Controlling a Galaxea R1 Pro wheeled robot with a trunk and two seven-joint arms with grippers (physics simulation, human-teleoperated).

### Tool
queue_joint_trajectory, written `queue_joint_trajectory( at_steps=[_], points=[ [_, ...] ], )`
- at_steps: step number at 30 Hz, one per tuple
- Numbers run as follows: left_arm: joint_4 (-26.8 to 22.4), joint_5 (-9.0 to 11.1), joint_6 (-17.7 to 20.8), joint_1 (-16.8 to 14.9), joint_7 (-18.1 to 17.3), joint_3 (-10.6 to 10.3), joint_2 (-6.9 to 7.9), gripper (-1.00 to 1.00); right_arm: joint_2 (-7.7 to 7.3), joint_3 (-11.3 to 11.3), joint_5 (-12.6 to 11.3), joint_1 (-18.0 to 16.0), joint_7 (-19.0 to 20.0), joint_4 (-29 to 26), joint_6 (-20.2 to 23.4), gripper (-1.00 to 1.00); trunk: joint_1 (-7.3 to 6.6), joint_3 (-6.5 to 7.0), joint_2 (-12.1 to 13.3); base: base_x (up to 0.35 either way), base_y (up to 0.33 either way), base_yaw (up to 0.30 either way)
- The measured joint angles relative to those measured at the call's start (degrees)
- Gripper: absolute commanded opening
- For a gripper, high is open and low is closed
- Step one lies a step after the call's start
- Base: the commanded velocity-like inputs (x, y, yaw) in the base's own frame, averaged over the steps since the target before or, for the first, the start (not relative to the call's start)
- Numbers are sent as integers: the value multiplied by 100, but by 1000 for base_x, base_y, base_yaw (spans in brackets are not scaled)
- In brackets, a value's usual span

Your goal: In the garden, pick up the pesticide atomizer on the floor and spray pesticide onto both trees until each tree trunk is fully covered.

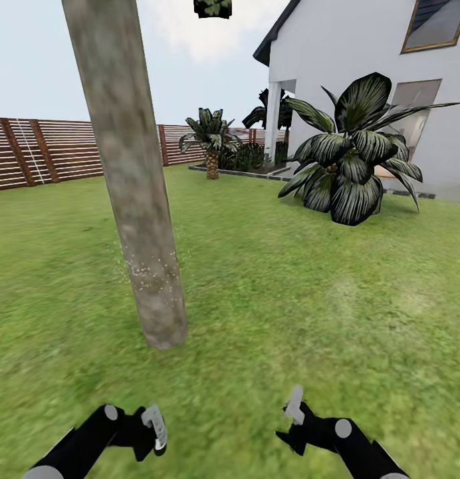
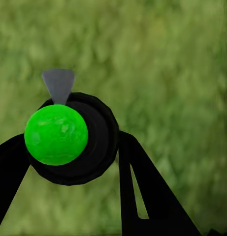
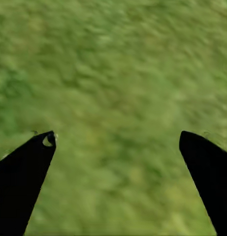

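Note:
One thick pale tree trunk (image 1: 127, 173) rises from the lawn just ahead and left of me, with a scrap of its dark canopy (image 1: 212, 6) overhead. A cloud of whitish pesticide specks (image 1: 145, 269) hangs on and around the trunk's lower part. My left gripper (image 1: 153, 432) sits low, a little short of the trunk's base. In the left wrist view it (image 2: 74, 142) is shut on the pesticide atomizer (image 2: 93, 147), seen end-on as a black round body with a bright green ball and a grey cone. My right gripper (image 1: 293, 419) (image 3: 116, 137) is open over grass, holding nothing.
A striped broad-leaf plant (image 1: 353, 153) stands to the right on the lawn (image 1: 290, 293). Behind it is a white house (image 1: 363, 60). A small palm (image 1: 210, 140) and a reddish slat fence (image 1: 37, 153) close the back. Open grass lies ahead and to the right.

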Motion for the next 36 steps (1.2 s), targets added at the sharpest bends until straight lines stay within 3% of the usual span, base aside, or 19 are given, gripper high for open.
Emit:
queue_joint_trajectory(
  at_steps=[2,6,11,16,27,31,36],
  points=[
    [1,4,-2,0,0,-170,-6,-100,175,19,172,-9,30,-7,1,-100,0,0,0,0,0,0],
    [0,14,-10,0,-5,-239,-103,-100,469,288,545,-30,60,-7,-5,-100,0,0,0,0,0,0],
    [0,14,-12,0,-8,-420,-285,-100,807,606,603,-134,76,-7,5,-100,0,0,0,0,0,0],
    [0,23,-14,0,-9,-512,-412,-100,1030,671,601,-301,670,-10,11,-100,0,0,0,0,0,0],
    [0,-5,-324,0,-256,-538,-613,-100,1145,674,598,-355,771,-14,-6,-100,0,0,0,0,0,0],
    [1,0,-346,0,-256,-779,-643,-100,1234,674,595,-365,773,-14,-7,-100,0,0,0,0,0,0],
    [-2,2,-348,0,-256,-811,-689,-100,1234,676,595,-366,773,-14,-7,-100,0,0,0,0,0,0]
  ],
)
